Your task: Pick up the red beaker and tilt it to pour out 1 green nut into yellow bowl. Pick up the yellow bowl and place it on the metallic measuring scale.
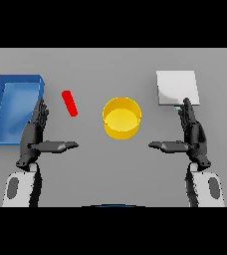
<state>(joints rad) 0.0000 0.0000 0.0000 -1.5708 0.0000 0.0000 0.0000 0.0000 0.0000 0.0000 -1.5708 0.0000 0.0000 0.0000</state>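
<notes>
A yellow bowl (pixel 121 117) stands at the middle of the grey table; I see nothing inside it. Left of it a small red beaker (pixel 69 103) stands upright on the table. The metallic measuring scale (pixel 178 87) is a pale square plate at the back right. My left hand (pixel 34 134) is open, fingers straight and thumb pointing inward, below and left of the beaker, apart from it. My right hand (pixel 193 133) is open in the same pose, just in front of the scale. No green nut is visible.
A blue tray (pixel 1 107) with raised walls sits at the far left, right beside my left hand's fingertips.
</notes>
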